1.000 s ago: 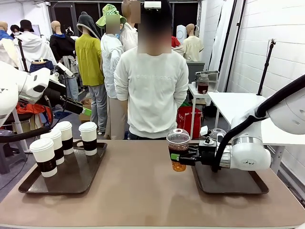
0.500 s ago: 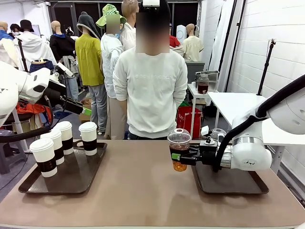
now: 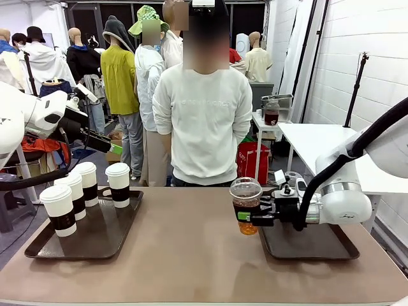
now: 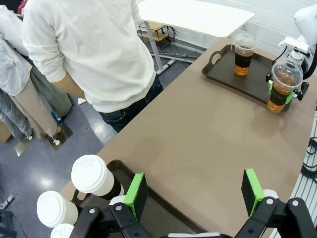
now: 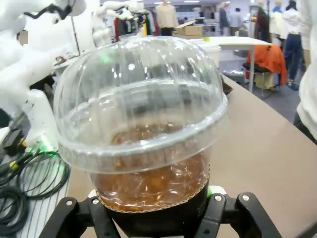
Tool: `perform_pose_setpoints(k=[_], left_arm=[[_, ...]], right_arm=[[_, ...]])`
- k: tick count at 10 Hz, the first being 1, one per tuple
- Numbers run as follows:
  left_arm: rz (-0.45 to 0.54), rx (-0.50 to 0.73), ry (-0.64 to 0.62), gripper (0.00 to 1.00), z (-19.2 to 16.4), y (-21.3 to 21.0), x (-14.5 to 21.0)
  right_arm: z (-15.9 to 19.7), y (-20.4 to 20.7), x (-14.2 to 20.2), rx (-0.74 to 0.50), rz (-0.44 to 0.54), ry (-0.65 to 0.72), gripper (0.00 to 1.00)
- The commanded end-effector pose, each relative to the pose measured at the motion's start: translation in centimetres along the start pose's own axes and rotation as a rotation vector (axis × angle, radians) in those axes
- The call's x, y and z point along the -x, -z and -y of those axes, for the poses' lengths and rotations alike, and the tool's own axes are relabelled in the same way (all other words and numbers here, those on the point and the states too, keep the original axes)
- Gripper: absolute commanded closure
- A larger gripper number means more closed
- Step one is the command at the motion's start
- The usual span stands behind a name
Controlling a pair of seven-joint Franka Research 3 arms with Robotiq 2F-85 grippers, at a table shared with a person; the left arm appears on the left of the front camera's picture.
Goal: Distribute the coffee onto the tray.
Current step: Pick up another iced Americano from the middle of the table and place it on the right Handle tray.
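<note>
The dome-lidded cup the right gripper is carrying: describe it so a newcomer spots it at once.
Start at the dark tray on the table's right side. Just off its left edge, the right gripper holds a clear dome-lidded cup of brown liquid above the tabletop. Its twin stands on that tray, ungripped.

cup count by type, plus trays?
White paper cups with black sleeves: 4
Clear dome-lid cups of brown drink: 2
Brown trays: 2
Total: 8 things, 6 of them cups
</note>
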State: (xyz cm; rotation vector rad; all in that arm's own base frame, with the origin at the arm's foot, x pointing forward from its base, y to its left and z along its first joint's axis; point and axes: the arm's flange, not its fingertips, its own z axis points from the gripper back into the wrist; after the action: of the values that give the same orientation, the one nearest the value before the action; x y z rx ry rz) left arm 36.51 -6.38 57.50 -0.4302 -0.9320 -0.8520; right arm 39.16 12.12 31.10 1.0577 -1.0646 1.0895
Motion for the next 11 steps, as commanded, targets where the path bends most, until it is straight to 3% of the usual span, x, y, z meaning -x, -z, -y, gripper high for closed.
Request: perform_pose_setpoints(k=[1, 5, 11], left_arm=[[0.009, 0.013, 0.001, 0.0, -0.2, 0.1, 0.2], [0.009, 0.013, 0.001, 0.0, -0.2, 0.1, 0.2], [0.009, 0.013, 0.001, 0.0, -0.2, 0.1, 0.2]], right_arm=[[1.8, -2.0, -0.8, -0.045, 0.047, -0.007, 0.4], [3.4, -5.7, -0.4, 0.005, 0.115, 0.005, 0.4], [6.0, -9.3, 2.6, -0.023, 0.077, -0.01, 0.4]])
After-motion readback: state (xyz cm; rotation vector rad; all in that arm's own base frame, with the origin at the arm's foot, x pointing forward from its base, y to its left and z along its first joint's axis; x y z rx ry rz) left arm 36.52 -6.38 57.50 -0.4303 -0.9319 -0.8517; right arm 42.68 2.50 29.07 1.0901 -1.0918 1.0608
